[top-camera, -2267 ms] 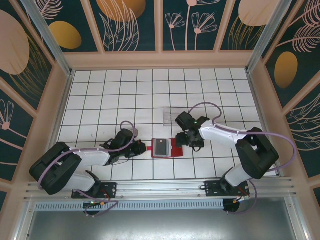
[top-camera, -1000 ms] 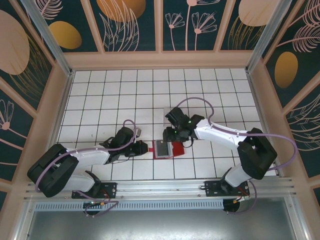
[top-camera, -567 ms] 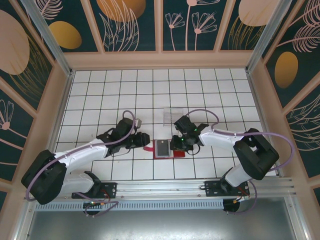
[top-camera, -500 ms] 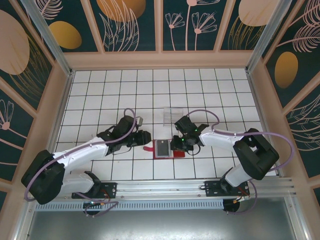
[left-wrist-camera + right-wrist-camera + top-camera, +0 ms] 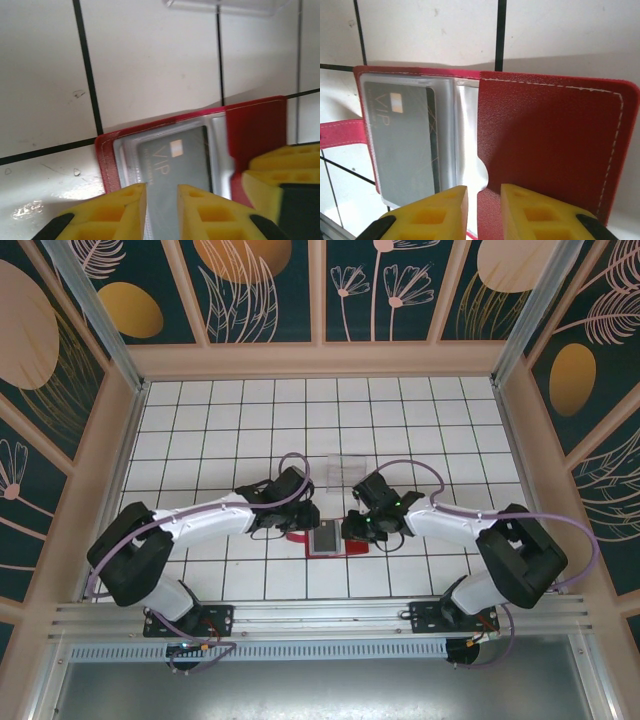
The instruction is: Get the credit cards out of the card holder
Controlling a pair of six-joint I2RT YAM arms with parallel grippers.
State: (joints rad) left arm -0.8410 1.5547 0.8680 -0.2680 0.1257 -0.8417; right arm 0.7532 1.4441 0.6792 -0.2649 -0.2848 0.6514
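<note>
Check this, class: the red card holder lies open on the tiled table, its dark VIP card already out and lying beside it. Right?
No: the VIP card sits in the card holder, inside its clear sleeve; the right wrist view shows it. The rest holds.

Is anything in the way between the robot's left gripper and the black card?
Yes. The black card sits inside the clear sleeve of the card holder, so that plastic covers it. The left gripper hangs by the card's far left corner, with nothing else visible between them.
</note>
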